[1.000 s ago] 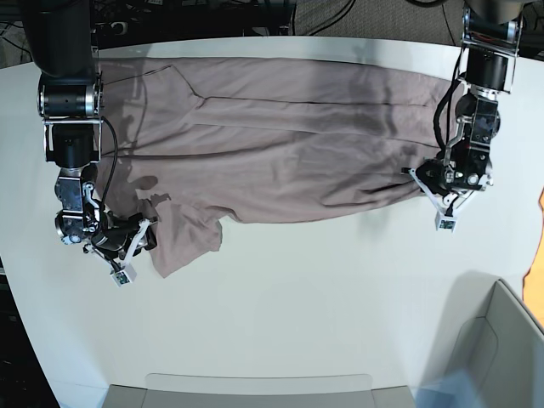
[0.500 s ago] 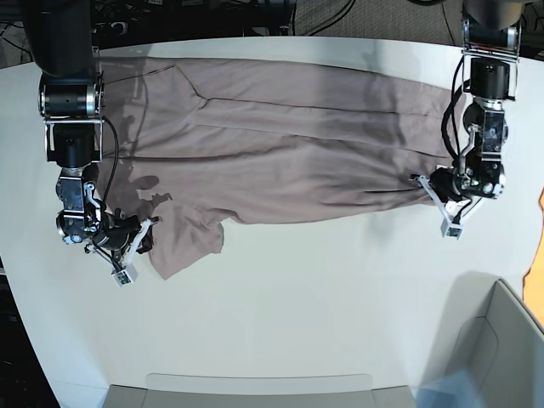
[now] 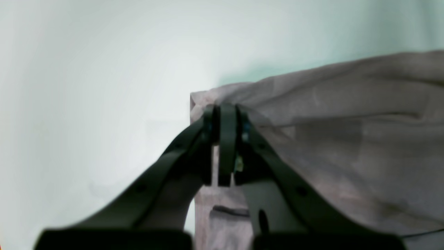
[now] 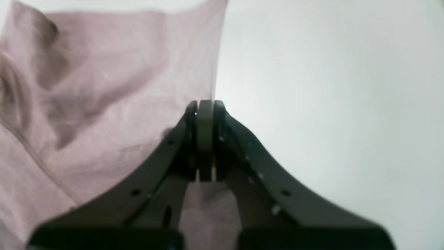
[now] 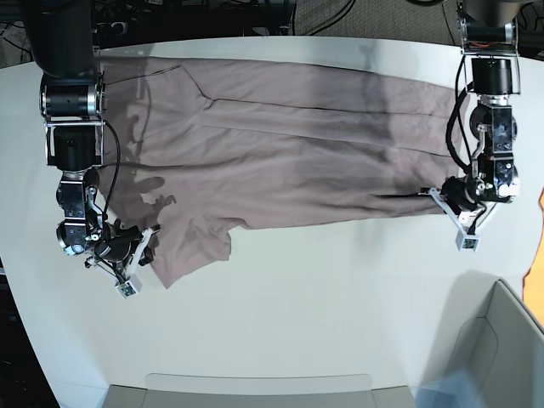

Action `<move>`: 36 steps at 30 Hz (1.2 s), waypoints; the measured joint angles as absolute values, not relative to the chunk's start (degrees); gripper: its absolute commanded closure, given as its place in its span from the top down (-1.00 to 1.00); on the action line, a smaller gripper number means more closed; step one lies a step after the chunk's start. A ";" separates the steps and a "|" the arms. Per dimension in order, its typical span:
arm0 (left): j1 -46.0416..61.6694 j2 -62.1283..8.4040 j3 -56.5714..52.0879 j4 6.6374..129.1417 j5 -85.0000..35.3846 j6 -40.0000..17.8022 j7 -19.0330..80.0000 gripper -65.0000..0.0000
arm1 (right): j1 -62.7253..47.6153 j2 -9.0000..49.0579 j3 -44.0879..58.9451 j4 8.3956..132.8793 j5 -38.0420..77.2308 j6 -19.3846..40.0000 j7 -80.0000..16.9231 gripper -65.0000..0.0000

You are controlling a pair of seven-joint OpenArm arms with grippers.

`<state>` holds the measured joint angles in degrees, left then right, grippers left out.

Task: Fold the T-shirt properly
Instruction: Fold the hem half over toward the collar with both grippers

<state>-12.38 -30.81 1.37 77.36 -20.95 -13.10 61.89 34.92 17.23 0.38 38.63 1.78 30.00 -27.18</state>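
Note:
The mauve T-shirt (image 5: 289,153) lies spread wide across the far half of the white table (image 5: 323,297), with long creases and a sleeve flap hanging at the lower left. My left gripper (image 5: 444,201) is at the right side of the base view, shut on a corner of the T-shirt's edge; the left wrist view shows the pinched corner at the gripper (image 3: 224,110) and the cloth (image 3: 347,139) beyond it. My right gripper (image 5: 144,252) is at the lower left, shut on the sleeve flap's edge; the right wrist view shows the gripper (image 4: 205,104) on the cloth (image 4: 104,86).
A grey bin (image 5: 501,348) stands at the front right corner. A flat grey tray (image 5: 255,391) lies along the front edge. An orange object (image 5: 539,246) shows at the right border. Cables and dark gear sit behind the table's far edge.
Both grippers have moved toward the front of the table, now shut on the T-shirt. The shirt's near edge has come with them and the cloth lies flatter.

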 measured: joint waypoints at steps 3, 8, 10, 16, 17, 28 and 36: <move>-12.40 -30.79 1.37 77.69 -20.97 -13.10 61.98 -1.00 | 34.87 17.28 0.38 39.72 1.72 30.00 -27.46 -1.00; -11.75 -30.83 1.37 82.41 -20.82 -13.15 66.04 -1.00 | 33.98 17.58 0.32 44.25 2.92 30.00 -33.63 -1.00; -11.92 -30.83 1.37 83.22 -20.80 -13.15 66.61 -1.00 | 32.21 18.06 0.34 49.08 5.54 30.00 -35.46 -1.00; -8.97 -30.89 -1.89 86.24 -20.97 -13.30 69.04 -1.00 | 27.46 19.22 0.38 58.65 9.26 30.00 -42.17 -1.00; -8.03 -30.74 -3.38 87.18 -20.97 -13.17 69.04 -1.00 | 26.30 19.18 1.08 60.49 9.47 30.00 -42.94 -1.00; -0.23 -30.98 -7.22 94.76 -20.97 -13.32 71.77 -1.00 | 17.06 19.29 10.96 79.26 9.52 30.22 -52.64 -1.00; 3.90 -31.22 -7.57 99.15 -20.99 -13.37 71.79 -1.00 | 9.30 19.51 14.76 91.50 9.80 30.46 -57.32 -1.00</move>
<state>3.90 -31.22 -7.57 99.15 -20.99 -13.37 71.79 9.30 19.51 14.76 91.50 9.80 30.46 -57.32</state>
